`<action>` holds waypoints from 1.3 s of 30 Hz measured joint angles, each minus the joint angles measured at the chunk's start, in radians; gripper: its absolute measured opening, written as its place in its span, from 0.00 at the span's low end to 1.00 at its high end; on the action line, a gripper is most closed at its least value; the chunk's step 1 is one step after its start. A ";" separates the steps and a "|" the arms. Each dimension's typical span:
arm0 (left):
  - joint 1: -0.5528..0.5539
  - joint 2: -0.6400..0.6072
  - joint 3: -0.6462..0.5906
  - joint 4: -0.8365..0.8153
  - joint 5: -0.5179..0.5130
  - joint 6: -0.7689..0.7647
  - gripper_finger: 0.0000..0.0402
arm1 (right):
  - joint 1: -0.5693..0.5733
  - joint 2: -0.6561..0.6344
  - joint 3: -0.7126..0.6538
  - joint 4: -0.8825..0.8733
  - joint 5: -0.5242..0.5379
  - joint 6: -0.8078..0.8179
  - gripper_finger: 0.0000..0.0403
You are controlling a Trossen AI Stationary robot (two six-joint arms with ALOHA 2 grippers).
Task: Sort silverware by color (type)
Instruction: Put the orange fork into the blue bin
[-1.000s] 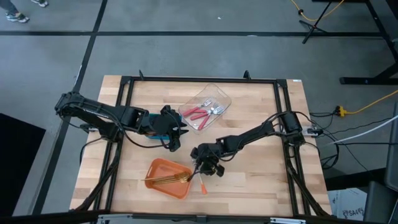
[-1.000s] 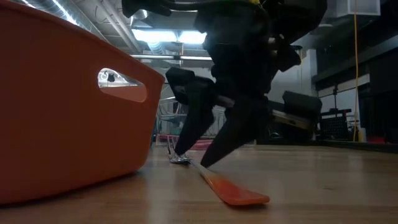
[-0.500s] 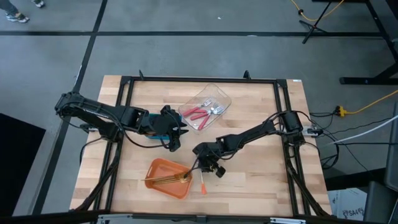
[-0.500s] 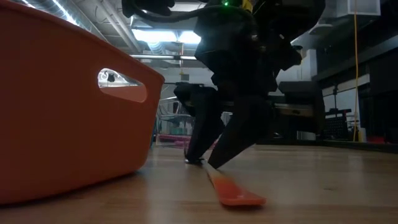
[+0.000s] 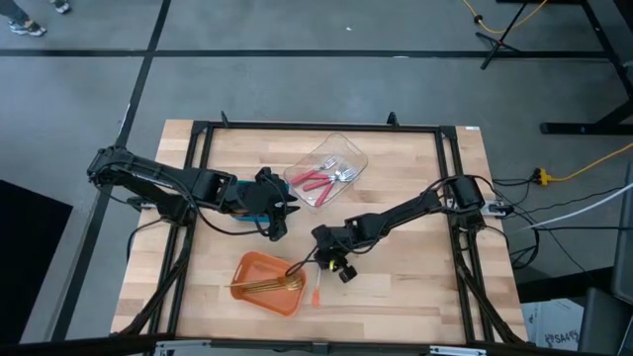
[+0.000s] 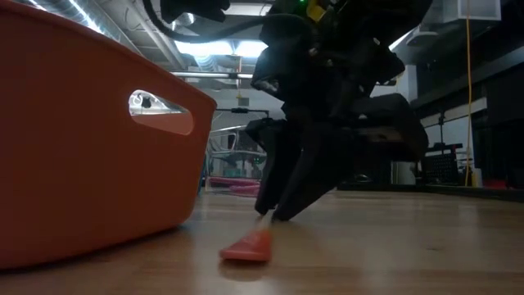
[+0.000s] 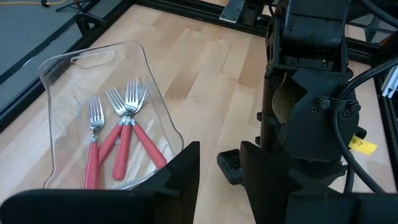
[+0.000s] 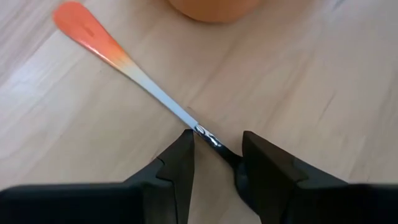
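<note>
An orange-handled fork [image 8: 127, 62] lies slanted at the table's near middle, beside the orange container [image 5: 252, 269], which holds gold forks [image 5: 267, 287]. My right gripper [image 8: 214, 146] points down and is part open around this fork. A clear container [image 7: 158, 106] at the far middle holds several red-handled forks [image 7: 118, 134] lying flat on its bottom. My left gripper [image 7: 217, 177] hovers open and empty above the table, next to the clear container's near side. My right gripper has the orange-handled fork's silver neck [image 8: 198, 129] loose between its two fingers. The fingers slant down from the table's right and cross the fork. The tine end is hidden under the gripper. The orange handle tip [image 6: 246, 246] rests on the table, and the fork lies along it to the fingers.
Black frame rails [image 5: 316, 127] run around the wooden table top. The right arm [image 7: 311, 93] stands close in front of my left gripper. Bare wood lies right of the fork, toward the table's near right corner [image 5: 425, 287].
My right gripper has rolled about its own axis while staying over nearly the same spot. The fork has turned with it: its orange handle end has swung along the table toward the orange container, while the neck has stayed between the fingers.
</note>
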 joint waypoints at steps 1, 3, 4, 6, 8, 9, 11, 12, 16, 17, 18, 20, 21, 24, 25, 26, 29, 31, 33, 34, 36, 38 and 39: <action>0.000 0.000 0.000 0.000 0.000 0.000 0.27 | 0.000 0.000 0.000 -0.003 0.002 0.020 0.33; 0.000 0.000 0.000 0.000 0.000 0.000 0.27 | 0.000 0.000 0.000 -0.006 0.004 0.042 0.33; 0.000 0.000 0.000 0.000 0.000 0.000 0.27 | 0.000 0.000 0.000 -0.006 0.006 0.046 0.33; 0.000 0.000 0.000 0.000 0.000 0.000 0.27 | 0.000 0.000 0.000 -0.007 0.002 0.049 0.33; 0.000 0.000 0.000 0.000 0.000 0.000 0.27 | -0.002 0.001 -0.001 -0.007 -0.020 0.049 0.33; 0.000 0.000 0.000 0.000 0.000 0.000 0.27 | -0.003 0.001 -0.001 -0.004 -0.031 0.049 0.33; 0.000 0.000 0.000 0.000 0.000 0.000 0.27 | -0.004 0.002 -0.002 0.003 -0.039 0.049 0.33; 0.000 0.000 0.000 0.000 0.000 0.000 0.27 | -0.004 0.002 -0.002 0.004 -0.039 0.049 0.33; 0.000 0.000 0.000 0.000 0.000 0.000 0.27 | -0.003 0.002 -0.002 0.001 -0.027 0.046 0.33; 0.000 0.000 0.000 0.000 0.000 0.000 0.27 | -0.003 0.002 -0.002 -0.002 -0.025 0.045 0.33; 0.000 0.000 0.000 0.000 0.000 0.000 0.27 | -0.003 0.002 -0.002 -0.007 -0.025 0.045 0.33; 0.000 0.000 0.000 0.000 0.000 0.000 0.27 | -0.003 0.002 -0.001 -0.018 -0.023 0.045 0.33; 0.000 0.000 0.000 0.000 0.000 0.000 0.27 | -0.002 0.002 -0.001 -0.021 -0.022 0.045 0.33; 0.000 0.000 0.000 0.000 0.000 0.000 0.27 | -0.002 0.002 -0.001 -0.029 -0.017 0.045 0.32; 0.000 0.000 0.000 0.000 0.000 0.000 0.27 | -0.002 0.002 -0.001 -0.030 -0.017 0.045 0.31; 0.000 0.000 0.000 0.000 0.000 0.000 0.27 | -0.002 0.002 -0.001 -0.030 -0.018 0.045 0.29; 0.000 0.000 0.000 0.000 0.000 0.000 0.27 | -0.002 0.002 -0.002 -0.032 -0.018 0.045 0.23; 0.000 0.000 0.000 0.000 0.000 0.000 0.27 | -0.002 0.002 -0.002 -0.034 -0.018 0.045 0.18; 0.000 0.000 0.000 0.000 0.000 0.000 0.27 | -0.002 0.002 -0.002 -0.035 -0.018 0.044 0.14; 0.000 0.000 0.000 -0.001 0.000 0.000 0.27 | -0.002 0.002 -0.002 -0.035 -0.018 0.042 0.12; 0.000 0.000 0.000 0.000 0.000 0.000 0.27 | -0.002 0.002 -0.002 -0.035 -0.018 0.041 0.08; 0.000 0.000 0.000 -0.001 0.000 0.001 0.27 | -0.002 0.002 -0.002 -0.035 -0.018 0.041 0.05; 0.000 0.000 0.000 0.000 0.000 0.001 0.27 | -0.002 0.002 -0.002 -0.035 -0.018 0.041 0.04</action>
